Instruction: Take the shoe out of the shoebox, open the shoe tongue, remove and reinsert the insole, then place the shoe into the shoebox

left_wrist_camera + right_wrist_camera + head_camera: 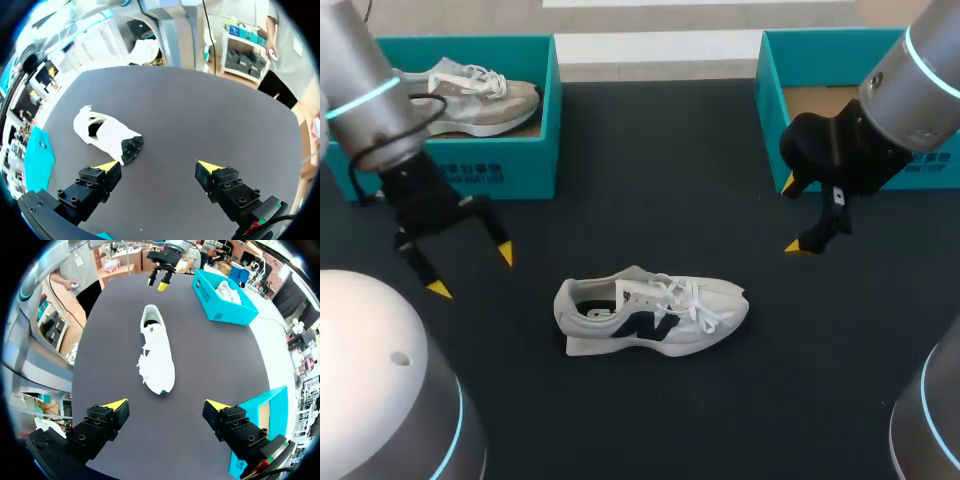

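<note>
**White shoe (pixel 650 312) out of the box, tongue comes next**

I see it standing on its sole on the dark table (pixel 650 180), toe toward my right arm, well apart from the teal shoebox (pixel 772 100) on that side. My left gripper (pixel 472 272) hangs near the heel, fingers spread and empty. My right gripper (pixel 793 215) hangs beyond the toe, also spread, holding nothing. I judge the take-out step done. Next, one gripper should steady the heel while the other pinches the tongue up.
</note>
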Robot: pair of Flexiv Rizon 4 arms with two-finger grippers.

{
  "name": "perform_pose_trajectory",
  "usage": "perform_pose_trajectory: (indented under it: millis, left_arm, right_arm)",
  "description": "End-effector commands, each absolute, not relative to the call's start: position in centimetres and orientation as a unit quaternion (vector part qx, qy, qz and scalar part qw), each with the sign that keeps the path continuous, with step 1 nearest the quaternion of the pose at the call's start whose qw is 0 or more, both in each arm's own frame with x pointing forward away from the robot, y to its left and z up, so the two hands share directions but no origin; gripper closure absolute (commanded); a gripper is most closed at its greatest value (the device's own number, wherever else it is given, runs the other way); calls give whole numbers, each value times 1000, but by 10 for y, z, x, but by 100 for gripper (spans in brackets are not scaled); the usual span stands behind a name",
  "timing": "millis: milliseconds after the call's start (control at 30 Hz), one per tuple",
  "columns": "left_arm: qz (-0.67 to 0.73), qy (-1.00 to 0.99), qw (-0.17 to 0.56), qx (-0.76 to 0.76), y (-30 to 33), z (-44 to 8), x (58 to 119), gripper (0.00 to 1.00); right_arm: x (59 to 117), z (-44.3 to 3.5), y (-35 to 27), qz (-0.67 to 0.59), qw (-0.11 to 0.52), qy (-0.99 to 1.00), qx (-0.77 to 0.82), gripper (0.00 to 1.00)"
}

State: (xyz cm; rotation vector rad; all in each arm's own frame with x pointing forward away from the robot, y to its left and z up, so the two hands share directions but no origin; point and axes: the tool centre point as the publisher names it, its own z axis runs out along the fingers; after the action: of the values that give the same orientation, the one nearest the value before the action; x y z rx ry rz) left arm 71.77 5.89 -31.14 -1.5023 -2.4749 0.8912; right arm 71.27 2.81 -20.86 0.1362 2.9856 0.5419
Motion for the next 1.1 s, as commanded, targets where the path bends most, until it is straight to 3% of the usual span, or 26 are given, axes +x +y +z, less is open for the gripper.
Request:
perform_pose_trajectory:
  millis: [33, 400, 800, 1100]
  left_arm:
    - [369, -846, 82, -376, 74, -306, 720, 0]
    - [503, -815, 127, -258, 96, -310, 702, 0]
    - [574, -806, -8, -144, 129, -321, 703, 0]
    - [564, -818, -23, -109, 138, -325, 707, 0]
  right_arm:
    - [714, -210, 29, 177, 51, 982, 45, 0]
    - [714, -210, 29, 177, 51, 982, 45, 0]
    - [714, -210, 29, 177, 51, 982, 45, 0]
    - [714, -210, 29, 177, 51, 982, 45, 0]
